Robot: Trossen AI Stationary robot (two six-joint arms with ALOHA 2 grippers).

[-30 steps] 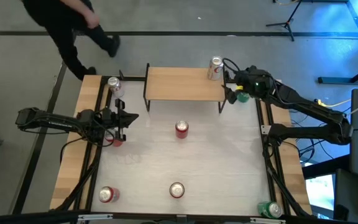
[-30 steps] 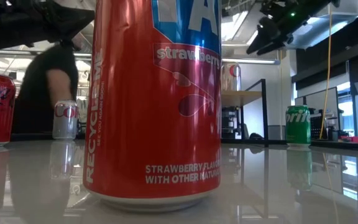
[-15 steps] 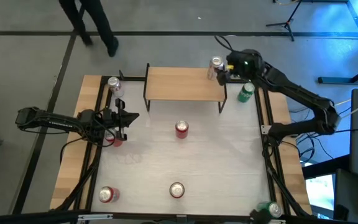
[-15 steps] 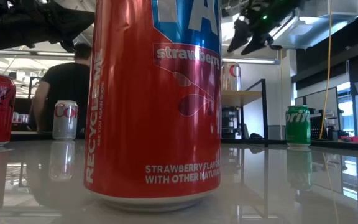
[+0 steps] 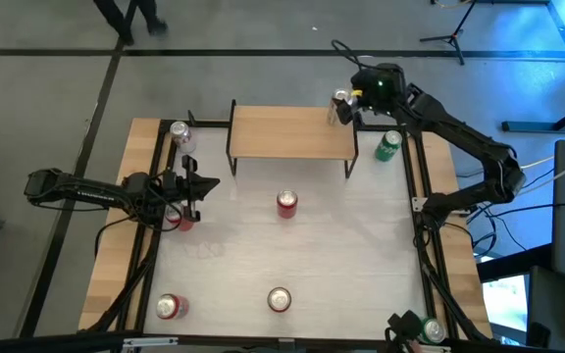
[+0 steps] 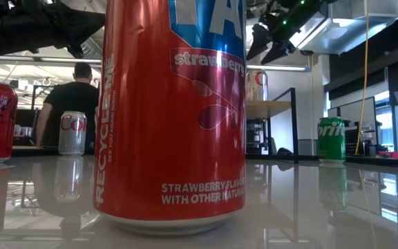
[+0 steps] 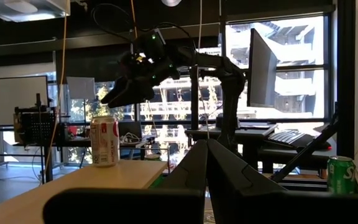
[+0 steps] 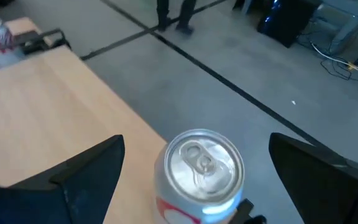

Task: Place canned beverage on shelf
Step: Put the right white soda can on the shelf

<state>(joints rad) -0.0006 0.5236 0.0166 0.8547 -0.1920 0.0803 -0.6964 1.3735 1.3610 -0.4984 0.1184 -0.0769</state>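
Person walking, computer monitor, keyboard

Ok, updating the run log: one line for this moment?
right gripper: open, above silver can | can: upright on shelf corner | left gripper: shut, waiting

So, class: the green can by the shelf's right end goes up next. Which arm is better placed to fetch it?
Right. Its open pincer hovers over the silver can on the shelf, beside the green can. The left pincer is shut, across the table.

Light-wood shelf, silver-topped can with perhaps red print, green can, red strawberry can
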